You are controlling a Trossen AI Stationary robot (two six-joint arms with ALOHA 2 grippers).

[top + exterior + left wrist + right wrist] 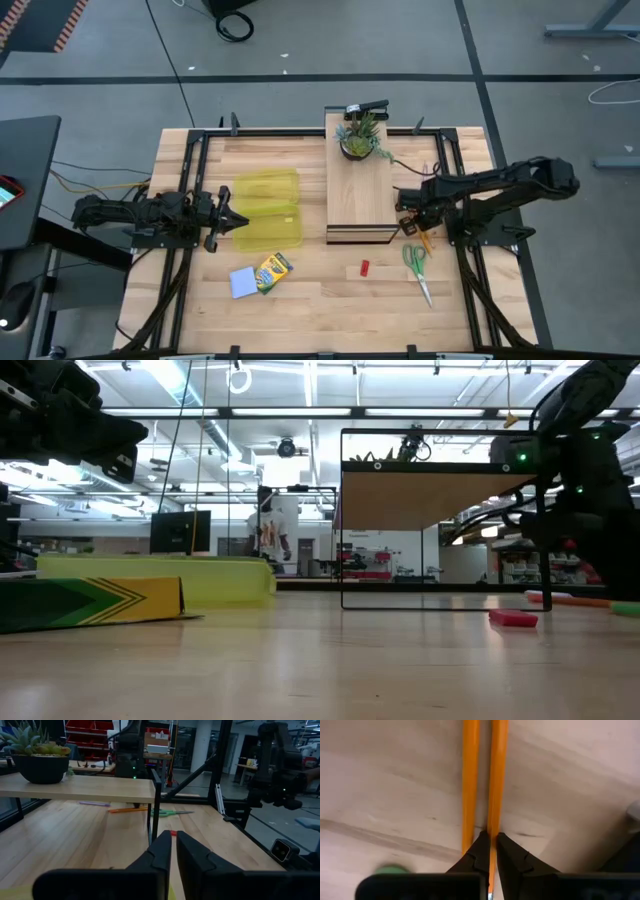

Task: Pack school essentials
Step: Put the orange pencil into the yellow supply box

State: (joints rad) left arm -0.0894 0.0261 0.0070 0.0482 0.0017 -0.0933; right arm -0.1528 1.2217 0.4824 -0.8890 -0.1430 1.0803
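One orange pencil [496, 780] pinched between the right claw [490, 842] fingers (left claw [173, 851] together).

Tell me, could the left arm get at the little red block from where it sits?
Probably yes. The left end effector sits shut at the yellow case, and the red block lies apart on bare wood, with nothing visible between them.

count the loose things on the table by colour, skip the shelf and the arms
yellow: 2, the case and the crayon box
orange: 2, the pencils
green: 1, the scissors
red: 1, the block
blue: 1, the notepad
purple: 1, the pen
total: 8
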